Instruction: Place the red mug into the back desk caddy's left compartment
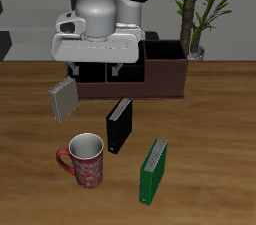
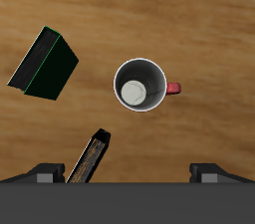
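red mug [image 1: 86, 160] upright on table [image 1: 210, 159], beneath parted jaws

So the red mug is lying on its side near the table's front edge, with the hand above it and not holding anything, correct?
Not quite: the red mug stands upright, its opening facing up; the wrist view looks straight down into it. The rest holds: in the exterior view it sits near the table's front edge, and the hand is above, farther back, holding nothing.
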{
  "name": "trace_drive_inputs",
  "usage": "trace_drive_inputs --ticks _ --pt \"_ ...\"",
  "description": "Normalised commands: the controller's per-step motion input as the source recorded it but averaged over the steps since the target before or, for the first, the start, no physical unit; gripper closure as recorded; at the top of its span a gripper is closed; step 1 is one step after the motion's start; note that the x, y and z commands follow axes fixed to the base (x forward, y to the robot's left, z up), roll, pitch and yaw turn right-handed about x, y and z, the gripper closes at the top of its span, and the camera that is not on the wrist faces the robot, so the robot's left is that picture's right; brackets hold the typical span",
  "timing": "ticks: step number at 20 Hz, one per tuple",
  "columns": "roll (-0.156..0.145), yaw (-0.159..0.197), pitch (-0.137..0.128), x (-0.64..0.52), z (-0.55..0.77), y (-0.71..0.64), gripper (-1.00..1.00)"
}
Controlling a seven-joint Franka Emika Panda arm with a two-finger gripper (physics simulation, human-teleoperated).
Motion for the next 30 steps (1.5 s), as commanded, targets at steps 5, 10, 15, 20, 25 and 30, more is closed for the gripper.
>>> trace_drive_inputs --ticks 5,10,15,20,25,30 --pt "0.031 0.036 -0.024 0.17 -0.19 0.06 -1.00" --pt "0.039 0.006 -0.004 0.23 -0.23 0.08 -1.00" --pt "-0.009 -0.005 -0.002 0.23 -0.21 -0.01 -1.00" --pt "-0.002 0.001 0.012 0.19 -0.35 0.07 -1.00" --pt "0.008 -0.005 0.023 0.07 -0.24 0.16 -1.00" --pt "0.003 -0.001 0.013 0.08 -0.19 0.09 -1.00"
